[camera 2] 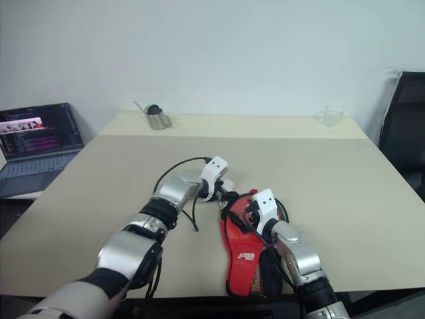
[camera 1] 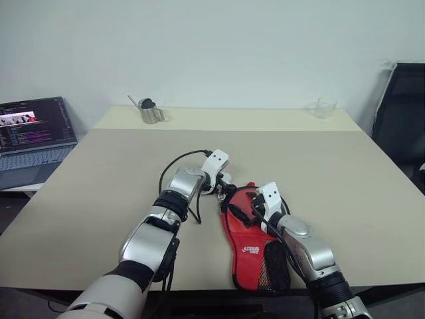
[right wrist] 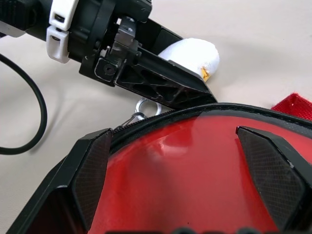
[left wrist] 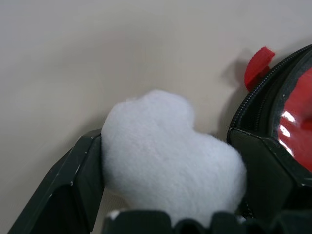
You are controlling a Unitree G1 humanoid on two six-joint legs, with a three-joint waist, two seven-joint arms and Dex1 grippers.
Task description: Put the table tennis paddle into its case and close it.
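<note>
The right arm covers part of the case [camera 1: 249, 256]; the laptop [camera 1: 33, 136] is cut off by the picture's edge, and its screen is unreadable.

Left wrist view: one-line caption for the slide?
Open left gripper straddling the case's white fluffy charm, beside the case's zipped edge and red paddle face.

The case [camera 1: 255, 256] is showing a red panel with white logo print, black mesh and black zip edging; its fluffy charm [left wrist: 170, 156] is white, against the beige worktop [camera 1: 99, 193].
</note>
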